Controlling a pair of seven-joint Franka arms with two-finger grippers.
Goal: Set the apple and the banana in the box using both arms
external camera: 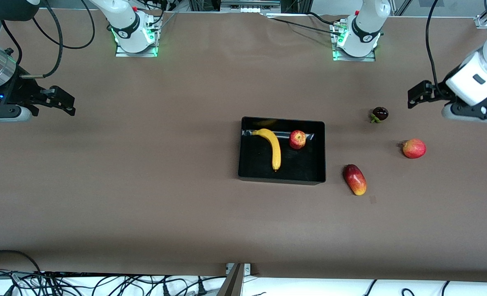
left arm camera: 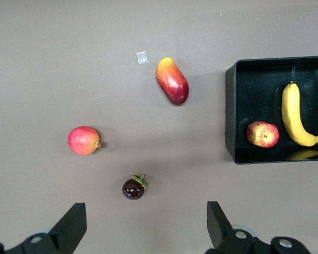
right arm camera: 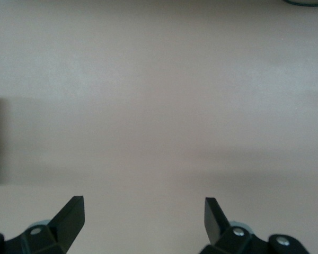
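Left hand (left arm camera: 143,225) and right hand (right arm camera: 143,219) spread — curved banana (external camera: 271,147), round apple (external camera: 297,139) in glossy box (external camera: 282,177).

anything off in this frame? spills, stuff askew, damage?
Nothing stands out. The banana and apple lie inside the box, apart from each other, and the box sits flat. Three other fruits rest on the table toward the left arm's end. The left hand and right hand are open, holding nothing.
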